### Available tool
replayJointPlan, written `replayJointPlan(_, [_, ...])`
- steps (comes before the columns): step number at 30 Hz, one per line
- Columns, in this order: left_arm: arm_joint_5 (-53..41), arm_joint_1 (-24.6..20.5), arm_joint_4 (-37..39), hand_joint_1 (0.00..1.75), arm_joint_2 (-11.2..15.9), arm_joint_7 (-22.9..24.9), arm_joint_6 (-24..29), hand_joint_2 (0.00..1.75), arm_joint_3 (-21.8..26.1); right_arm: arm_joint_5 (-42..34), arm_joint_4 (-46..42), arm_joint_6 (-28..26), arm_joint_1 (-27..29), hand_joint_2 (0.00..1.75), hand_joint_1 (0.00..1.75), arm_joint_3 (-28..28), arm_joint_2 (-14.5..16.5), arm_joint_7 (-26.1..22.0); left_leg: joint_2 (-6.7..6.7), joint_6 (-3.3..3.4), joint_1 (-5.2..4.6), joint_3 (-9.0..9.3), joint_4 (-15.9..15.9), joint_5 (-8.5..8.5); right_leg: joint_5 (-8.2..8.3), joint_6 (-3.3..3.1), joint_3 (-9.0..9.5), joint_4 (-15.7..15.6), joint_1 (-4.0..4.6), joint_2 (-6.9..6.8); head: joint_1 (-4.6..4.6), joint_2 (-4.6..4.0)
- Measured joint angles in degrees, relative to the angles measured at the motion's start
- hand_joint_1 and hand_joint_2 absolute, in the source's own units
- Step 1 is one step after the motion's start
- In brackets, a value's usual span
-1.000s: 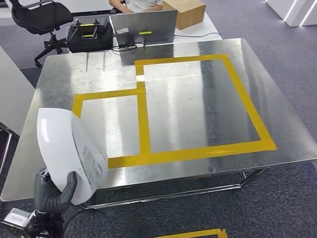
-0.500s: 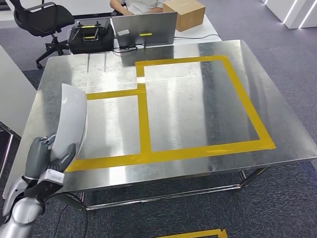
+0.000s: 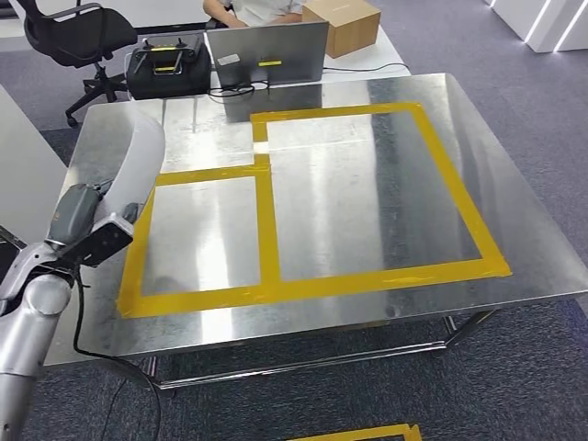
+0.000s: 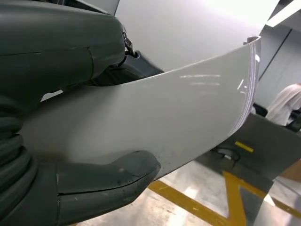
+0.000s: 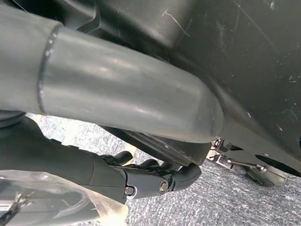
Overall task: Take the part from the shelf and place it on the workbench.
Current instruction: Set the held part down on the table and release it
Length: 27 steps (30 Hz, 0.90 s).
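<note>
Item: curved white part (image 3: 141,152), a thin shell-like panel, held by the left hand (image 3: 86,220) above the bench's (image 3: 416,165) left edge, nearer the far-left corner than the near one. Grip: in the left wrist view the thick thumb (image 4: 106,181) lay across one face of the part (image 4: 170,127) and the dark fingers (image 4: 64,52) pressed on the opposite face, so the hand was clamped on it, not loose. Orientation: the part's long axis ran up and away from the palm, tilted toward the bench's far edge, its free end well clear of the metal surface; no part of it touched the bench. Governing relation: the part stood over the left border of the yellow tape outline (image 3: 266,230), with the smaller taped cell just inward of it; the judgement was that setting it down called for a short travel inward from the left edge and a lowering with the long axis brought level. The left arm was plainly the nearer but not the only one loaded. Right hand (image 5: 152,181): seen in the right wrist view, hanging low over grey carpet, thumb and fingers closed on a large dark part. Obscured: the part's lower end lay behind the left hand; the shelf could not be identified.
</note>
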Motion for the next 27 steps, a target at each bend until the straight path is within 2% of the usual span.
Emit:
replayJointPlan(6, [-1.3,-8.7,10.8,1.75,-2.8,0.3,-1.2,1.75,-3.8,0.7,0.0,0.1,-0.2,0.0,0.0,0.6,0.0,0.0,0.01,0.0,-0.01,-0.02,0.0,0.0,0.01,0.0,0.0,0.0,-0.01,0.02,0.02,0.0])
replayJointPlan(13, [-4.7,-10.5,14.9,1.75,-5.7,1.7,0.3,1.75,-7.9,0.8,0.0,0.1,-0.2,0.0,0.0,0.8,0.0,0.0,0.1,0.02,-0.01,-0.03,0.0,-0.02,0.0,0.0,-0.04,0.0,-0.02,0.14,0.01,0.0])
replayJointPlan(17, [-4.7,-10.8,15.9,0.0,-6.0,2.0,0.5,1.75,-8.9,0.8,0.0,0.0,-0.2,0.0,0.0,0.8,0.0,0.0,0.1,0.02,0.0,-0.05,0.0,-0.03,-0.01,0.0,-0.07,0.0,-0.01,0.14,0.0,0.0])
replayJointPlan(18, [-4.6,-10.8,16.1,0.0,-6.1,2.0,0.5,1.75,-9.0,0.8,0.0,0.0,-0.2,0.0,0.0,0.8,0.0,0.0,0.1,0.02,0.0,-0.05,0.0,-0.02,-0.01,-0.01,-0.08,0.0,-0.01,0.14,0.01,0.0])
replayJointPlan(22, [-4.1,-11.0,16.8,0.0,-6.1,2.1,0.5,0.0,-9.3,0.9,0.0,0.1,-0.2,0.0,0.0,0.8,0.0,0.0,0.1,0.02,0.0,-0.07,0.0,-0.02,-0.01,-0.01,-0.1,0.0,0.0,0.13,0.01,0.0])
replayJointPlan(27, [-4.0,-11.2,17.6,0.0,-6.1,3.0,1.2,0.0,-9.6,0.9,0.0,0.1,-0.2,0.0,0.0,0.8,0.0,-0.1,0.1,0.02,0.0,-0.08,0.0,-0.02,-0.02,-0.02,-0.12,0.0,0.0,0.13,0.01,0.0])
